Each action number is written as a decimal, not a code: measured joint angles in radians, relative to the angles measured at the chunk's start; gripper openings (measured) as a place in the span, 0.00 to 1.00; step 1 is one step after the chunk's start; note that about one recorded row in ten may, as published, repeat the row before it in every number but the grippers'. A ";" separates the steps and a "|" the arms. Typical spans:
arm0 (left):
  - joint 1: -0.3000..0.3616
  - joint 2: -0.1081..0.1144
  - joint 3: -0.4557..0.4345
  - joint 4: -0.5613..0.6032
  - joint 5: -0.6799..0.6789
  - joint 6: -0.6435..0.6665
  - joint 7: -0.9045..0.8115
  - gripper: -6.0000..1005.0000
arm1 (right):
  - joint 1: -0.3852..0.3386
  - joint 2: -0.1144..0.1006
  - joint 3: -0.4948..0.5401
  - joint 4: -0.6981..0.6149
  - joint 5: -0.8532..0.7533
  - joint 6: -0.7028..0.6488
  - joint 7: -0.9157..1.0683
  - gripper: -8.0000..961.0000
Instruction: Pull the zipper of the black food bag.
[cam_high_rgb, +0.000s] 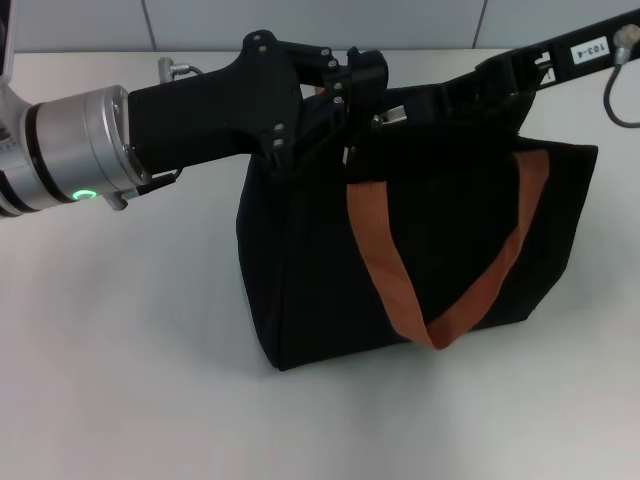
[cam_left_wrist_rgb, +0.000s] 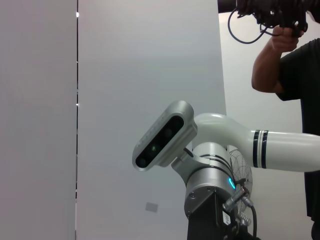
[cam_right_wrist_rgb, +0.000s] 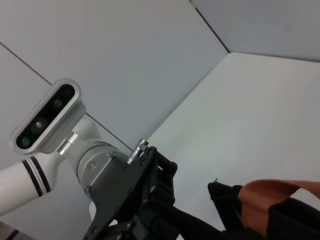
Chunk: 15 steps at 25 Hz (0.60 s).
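While the white table (cam_high_rgb: 120, 350) carries it, the black food bag (cam_high_rgb: 440, 250) stands upright at centre, one orange-brown handle (cam_high_rgb: 440, 270) hanging down its front. From the left, the left gripper (cam_high_rgb: 362, 95) reaches over the bag's top edge; from the right, the right gripper (cam_high_rgb: 500, 70) meets its far rim. The silver zipper (cam_high_rgb: 390, 117) sits just beside the left gripper; that gripper is clamped on the bag's top edge, but I cannot tell the right one's grasp.

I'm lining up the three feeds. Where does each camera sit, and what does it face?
Head view: from the robot's head, looking down on the bag on the table; left gripper at the bag's top by the zipper, right arm behind.
Left wrist view: looks across at the right arm, a wall and a person.
Right wrist view: looks back at the left gripper and a strap.
Shared: each wrist view shows the other arm.
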 joint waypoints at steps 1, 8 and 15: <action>0.001 0.000 0.000 0.000 0.000 -0.001 0.000 0.10 | 0.004 -0.001 -0.003 -0.002 -0.002 0.000 0.006 0.01; 0.009 0.002 -0.001 0.000 -0.009 -0.002 0.001 0.10 | 0.027 -0.003 -0.006 -0.007 -0.027 0.002 0.029 0.01; 0.011 0.002 -0.001 0.000 -0.011 -0.001 0.001 0.10 | 0.043 -0.004 -0.020 -0.009 -0.037 0.000 0.055 0.01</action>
